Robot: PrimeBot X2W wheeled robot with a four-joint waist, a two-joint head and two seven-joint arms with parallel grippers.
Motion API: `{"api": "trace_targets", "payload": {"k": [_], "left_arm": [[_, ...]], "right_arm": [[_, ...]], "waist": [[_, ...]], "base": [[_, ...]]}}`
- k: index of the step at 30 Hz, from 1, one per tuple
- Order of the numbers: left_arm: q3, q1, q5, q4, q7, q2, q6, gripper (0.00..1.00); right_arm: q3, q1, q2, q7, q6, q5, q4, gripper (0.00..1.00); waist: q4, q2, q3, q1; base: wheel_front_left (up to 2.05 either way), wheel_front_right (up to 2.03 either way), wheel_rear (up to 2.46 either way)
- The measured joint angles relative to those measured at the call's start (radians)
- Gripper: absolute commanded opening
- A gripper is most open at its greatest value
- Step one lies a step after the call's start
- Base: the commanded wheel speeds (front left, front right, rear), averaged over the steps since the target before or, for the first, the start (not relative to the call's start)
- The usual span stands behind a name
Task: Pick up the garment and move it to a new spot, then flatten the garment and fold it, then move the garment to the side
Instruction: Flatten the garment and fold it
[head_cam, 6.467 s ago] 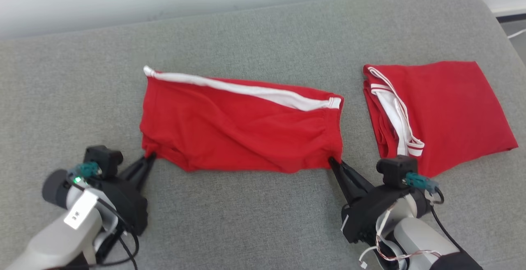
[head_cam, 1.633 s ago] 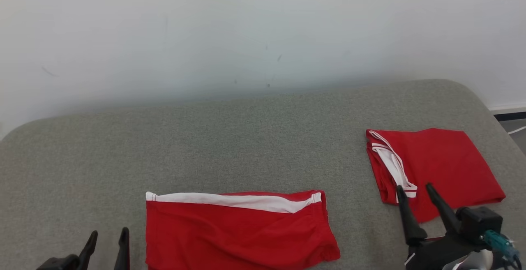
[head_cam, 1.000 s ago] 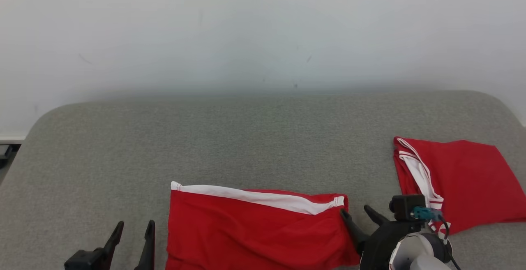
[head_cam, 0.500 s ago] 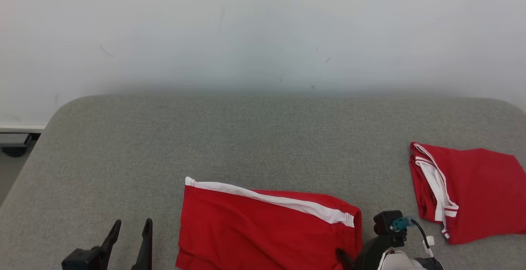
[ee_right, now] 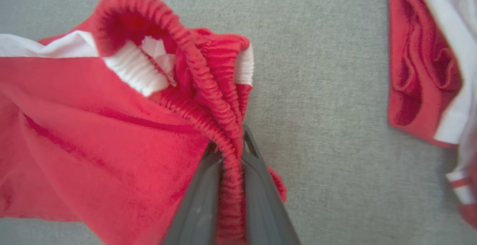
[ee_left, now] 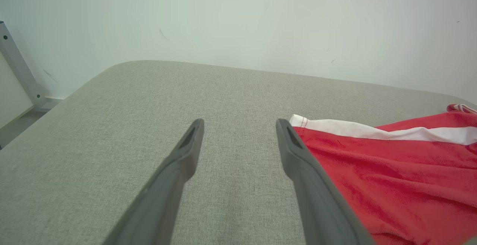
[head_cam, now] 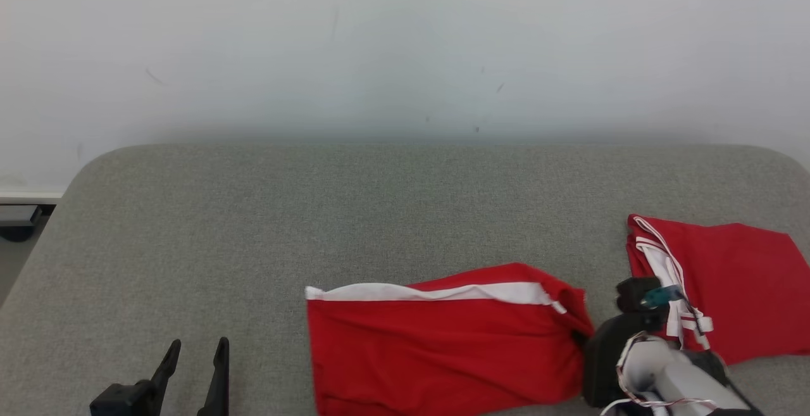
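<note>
Garment (head_cam: 443,346), red with a white band along its far edge, lies on the grey surface (head_cam: 316,213) towards the near right, its lower part cut off by the bottom of the head view. Your right end effector (ee_right: 228,151) is clenched on the garment's right end: in the right wrist view the two dark fingers (ee_right: 197,200) stand almost together, with the ribbed red elastic edge pinched between them and running down the narrow gap. Around the grip the cloth is gathered into folds, and a bit of white ribbing shows inside the bunched opening. In the head view that end of the garment is drawn into a point at the black wrist, while the left end spreads flat and square. The right arm's pale forearm (head_cam: 671,371) rises from the bottom right corner and angles left towards the garment, wires looped along it. Just behind that wrist a second red garment (head_cam: 747,277) lies folded near the right edge of the surface, apart from the first. Your left end effector (ee_left: 240,123) is released, fingers spread wide and holding nothing; it hovers low at the near left, pointing towards the pale wall (head_cam: 380,42), with the garment's left corner just beside its right finger in the left wrist view.
</note>
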Motion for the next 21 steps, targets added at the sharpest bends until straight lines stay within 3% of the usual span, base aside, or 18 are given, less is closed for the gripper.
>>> {"api": "trace_targets", "payload": {"k": [9, 17, 21], "left_arm": [[0.014, 0.002, 0.0, 0.007, 0.0, 0.0, 0.0, 1.0], [0.015, 0.013, 0.0, 0.016, 0.0, -0.007, -0.01, 1.0], [0.008, 0.011, 0.0, 0.023, 0.0, -0.017, -0.019, 1.0]], "right_arm": [[-0.023, -0.015, -0.049, -0.013, 0.007, 0.001, 0.012, 0.0], [-0.035, -0.014, 0.007, 0.02, 0.124, 0.103, -0.072, 0.0], [-0.028, -0.014, 0.033, 0.054, 0.138, 0.145, -0.127, 0.0]], "waist": [[-0.002, 0.0, 0.001, 0.0], [-0.013, 0.0, -0.001, 0.0], [-0.015, 0.0, -0.004, 0.0]], "base": [[0.0, 0.0, 0.0], [0.0, 0.0, 0.0], [0.0, 0.0, 0.0]]}}
